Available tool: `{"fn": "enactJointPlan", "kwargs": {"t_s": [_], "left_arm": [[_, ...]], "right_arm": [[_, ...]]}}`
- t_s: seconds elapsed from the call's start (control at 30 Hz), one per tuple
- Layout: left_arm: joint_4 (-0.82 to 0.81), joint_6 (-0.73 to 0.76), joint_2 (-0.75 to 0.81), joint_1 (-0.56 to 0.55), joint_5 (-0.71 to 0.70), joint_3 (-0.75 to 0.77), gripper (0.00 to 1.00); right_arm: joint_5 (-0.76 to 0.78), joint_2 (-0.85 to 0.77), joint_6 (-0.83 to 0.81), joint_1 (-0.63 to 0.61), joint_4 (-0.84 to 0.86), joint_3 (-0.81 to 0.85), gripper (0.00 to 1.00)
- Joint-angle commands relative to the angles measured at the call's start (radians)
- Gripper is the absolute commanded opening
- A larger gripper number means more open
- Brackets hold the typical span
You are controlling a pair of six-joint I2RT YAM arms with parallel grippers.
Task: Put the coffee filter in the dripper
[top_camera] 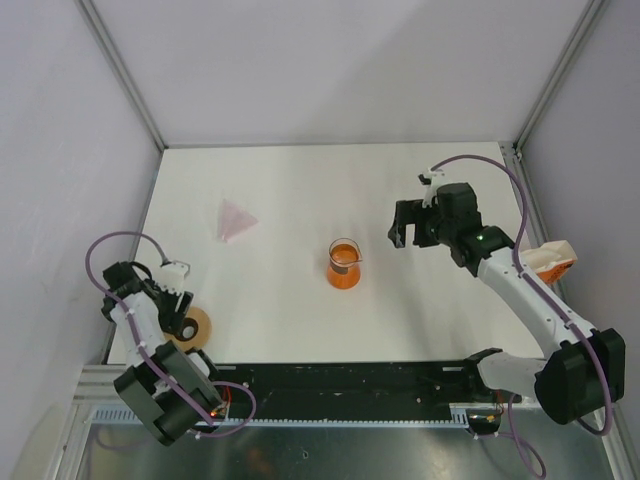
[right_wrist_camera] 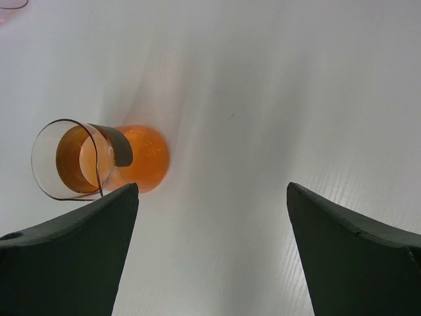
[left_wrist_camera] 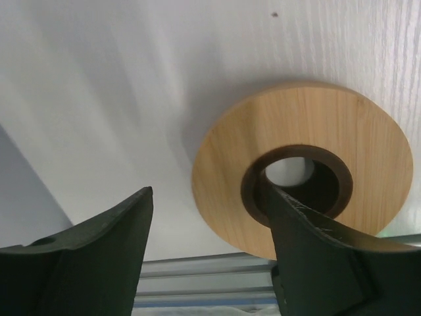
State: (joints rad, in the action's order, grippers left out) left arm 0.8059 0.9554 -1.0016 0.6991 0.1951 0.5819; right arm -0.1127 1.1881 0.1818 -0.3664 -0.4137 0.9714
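Note:
The coffee filter (top_camera: 236,219), a flat pale-pink paper wedge, lies on the white table at the left rear. The dripper (top_camera: 344,265), a clear glass cup with a dark band and an orange lower part, stands upright near the middle of the table with no filter in it. In the right wrist view the dripper (right_wrist_camera: 141,158) sits just beyond the left fingertip. My right gripper (top_camera: 398,238) (right_wrist_camera: 212,187) hovers to the right of the dripper, open and holding nothing. My left gripper (top_camera: 182,318) (left_wrist_camera: 210,191) is low at the front left, open. One fingertip (left_wrist_camera: 296,217) reaches into the hole of a wooden ring.
A flat wooden ring (top_camera: 192,326) (left_wrist_camera: 299,131) lies near the table's front left edge. A white-and-orange packet (top_camera: 553,258) rests at the right edge behind the right arm. A metal rail (top_camera: 350,378) runs along the front. Enclosure walls stand on both sides.

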Motion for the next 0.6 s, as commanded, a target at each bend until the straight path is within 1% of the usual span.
{"fn": "enactJointPlan", "kwargs": {"t_s": [0.0, 0.07, 0.13, 0.27, 0.33, 0.4, 0.47, 0.53, 0.57], "left_arm": [[0.035, 0.068, -0.032, 0.013, -0.008, -0.019, 0.77], [0.034, 0.063, -0.074, 0.014, 0.008, 0.002, 0.79], [0.035, 0.047, -0.125, 0.013, 0.031, 0.026, 0.79], [0.035, 0.034, -0.227, 0.014, 0.066, 0.040, 0.71], [0.035, 0.038, -0.260, 0.013, 0.066, 0.036, 0.63], [0.035, 0.036, -0.266, 0.013, 0.066, 0.037, 0.49], [0.035, 0.026, -0.250, 0.014, 0.072, 0.048, 0.30], [0.036, 0.006, -0.226, 0.014, 0.086, 0.072, 0.10], [0.036, -0.008, -0.214, 0.014, 0.099, 0.092, 0.05]], "right_arm": [[0.010, 0.008, -0.011, -0.010, 0.031, 0.051, 0.99], [0.009, 0.012, -0.010, -0.014, 0.031, 0.054, 0.99], [0.012, 0.014, -0.012, -0.018, 0.025, 0.055, 0.99], [0.040, 0.013, -0.024, -0.029, 0.002, 0.055, 0.99], [0.056, 0.011, -0.030, -0.032, -0.011, 0.055, 0.99], [0.067, 0.009, -0.035, -0.034, -0.019, 0.055, 0.99], [0.071, 0.006, -0.033, -0.037, -0.021, 0.055, 0.99], [0.072, 0.002, -0.030, -0.040, -0.019, 0.055, 0.99], [0.072, 0.000, -0.028, -0.042, -0.019, 0.055, 0.99]]}}
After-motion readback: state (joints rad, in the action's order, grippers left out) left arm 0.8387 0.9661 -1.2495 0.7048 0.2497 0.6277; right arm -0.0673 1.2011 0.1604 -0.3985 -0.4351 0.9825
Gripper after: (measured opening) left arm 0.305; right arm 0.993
